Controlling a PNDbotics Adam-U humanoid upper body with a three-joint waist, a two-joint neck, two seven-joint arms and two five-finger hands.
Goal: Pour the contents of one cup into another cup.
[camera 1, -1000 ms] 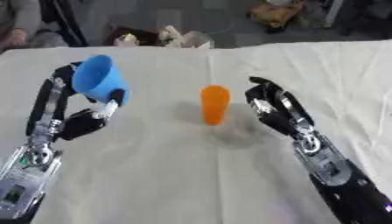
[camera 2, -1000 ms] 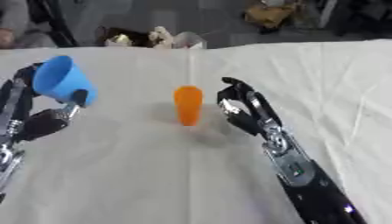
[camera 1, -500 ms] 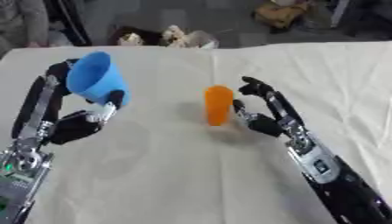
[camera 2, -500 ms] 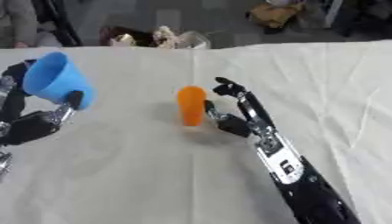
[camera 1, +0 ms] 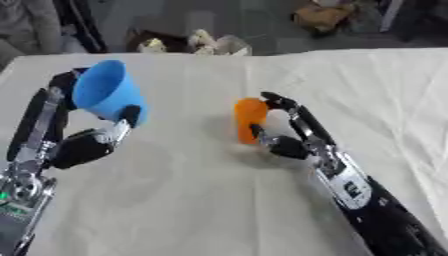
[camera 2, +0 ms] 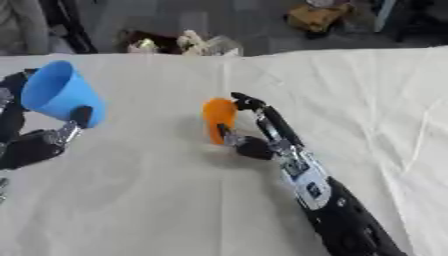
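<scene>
The right hand [camera 1: 282, 131] has moved in from the side and now reaches the orange cup [camera 1: 248, 119], which stands upright mid-table on the white cloth [camera 1: 201, 200]; fingers touch its top, thumb its side, partly curled around it. The left hand [camera 1: 83, 142] holds the blue cup [camera 1: 105, 95] raised and tilted, thumb pinching it.

Left hand [camera 1: 83, 142] raised at left, fingers and thumb curled round blue cup [camera 1: 107, 94], forearm running to lower left. Right hand [camera 1: 284, 135] reaching in from lower right, fingers against orange cup [camera 1: 249, 119].
</scene>
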